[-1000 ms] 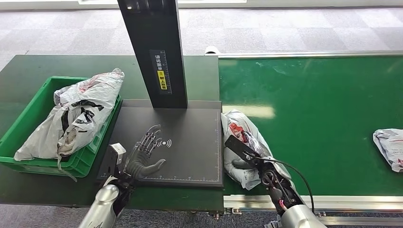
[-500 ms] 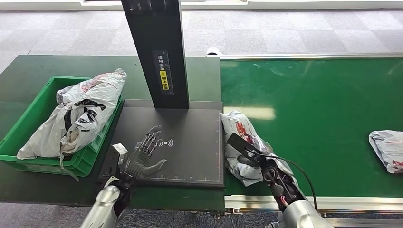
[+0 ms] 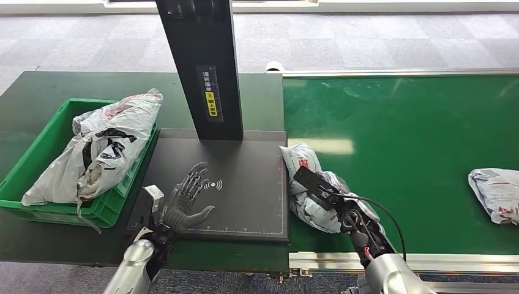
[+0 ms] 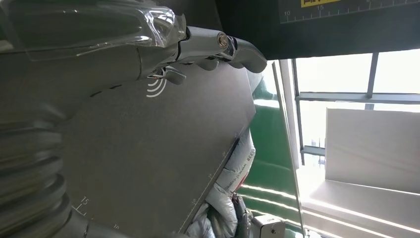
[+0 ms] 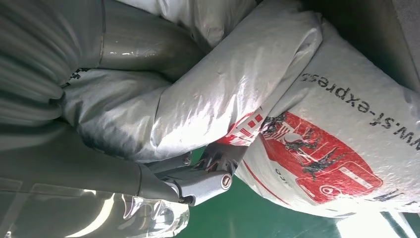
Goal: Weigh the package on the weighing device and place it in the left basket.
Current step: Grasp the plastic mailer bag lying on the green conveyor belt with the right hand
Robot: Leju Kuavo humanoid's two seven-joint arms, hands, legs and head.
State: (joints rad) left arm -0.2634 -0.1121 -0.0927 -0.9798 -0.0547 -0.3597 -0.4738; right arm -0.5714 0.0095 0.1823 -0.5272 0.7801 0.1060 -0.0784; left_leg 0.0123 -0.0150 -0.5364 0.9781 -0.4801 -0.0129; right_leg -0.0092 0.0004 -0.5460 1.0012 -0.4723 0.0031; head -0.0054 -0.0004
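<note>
The package (image 3: 309, 184) is sitting on the green belt (image 3: 416, 135), right at the edge of the scale (image 3: 245, 177), maybe just touching it. The right hand (image 3: 324, 199) is gripping it; up close you can see the thumb (image 5: 143, 44) pressing into the crinkled grey plastic and the fingers (image 5: 205, 176) curling round the other side, next to the red print. The left hand (image 3: 186, 205) is lying over the near-left part of the black scale platform, fingers spread and holding nothing, tips by the little wireless symbol (image 3: 213, 184). The scale's black post (image 3: 205, 67) is standing up at the back with a yellow label on it. Left of the scale the green basket (image 3: 37, 147) is holding a pile of bags (image 3: 104, 147) that's poking over the rim. Another bag (image 3: 496, 193) is lying way off on the belt's right side
</note>
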